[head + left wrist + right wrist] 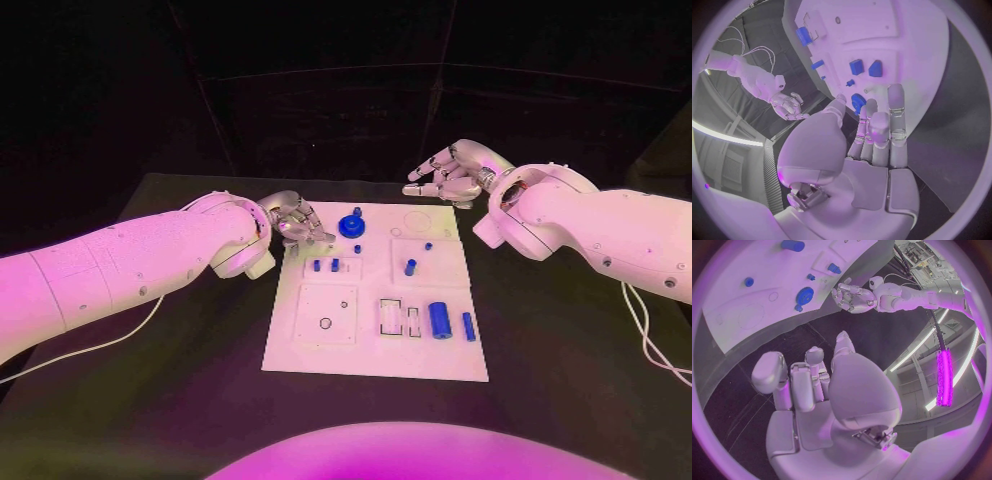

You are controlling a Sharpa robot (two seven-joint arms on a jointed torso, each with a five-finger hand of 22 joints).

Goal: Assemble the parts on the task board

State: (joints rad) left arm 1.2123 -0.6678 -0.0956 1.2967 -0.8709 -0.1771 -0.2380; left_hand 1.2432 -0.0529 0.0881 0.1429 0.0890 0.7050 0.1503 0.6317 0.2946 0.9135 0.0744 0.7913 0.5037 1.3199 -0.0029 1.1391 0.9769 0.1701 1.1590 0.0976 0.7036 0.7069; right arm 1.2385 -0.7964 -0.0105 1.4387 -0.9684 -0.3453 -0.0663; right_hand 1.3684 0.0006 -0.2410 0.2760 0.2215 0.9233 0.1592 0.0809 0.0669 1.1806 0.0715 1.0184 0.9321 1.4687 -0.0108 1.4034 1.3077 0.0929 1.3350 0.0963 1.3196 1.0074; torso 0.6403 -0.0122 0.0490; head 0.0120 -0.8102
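Note:
The white task board (329, 352) lies in the middle of the black table. A round blue part (352, 224) stands near its far edge, with small blue pegs (326, 266) and another peg (410, 267) behind the middle. A thick blue cylinder (438, 320) and a slim one (469, 326) lie at the near right. My left hand (299, 225) hovers at the board's far left edge, fingers (897, 117) stretched toward the round part (857, 101), holding nothing. My right hand (450, 175) is raised beyond the far right corner, fingers apart and empty (811, 375).
Black table (562, 340) surrounds the board on all sides. Recessed square plates (327, 316) and a slotted holder (392, 316) sit on the near half of the board. A white cable (108, 340) trails under my left arm.

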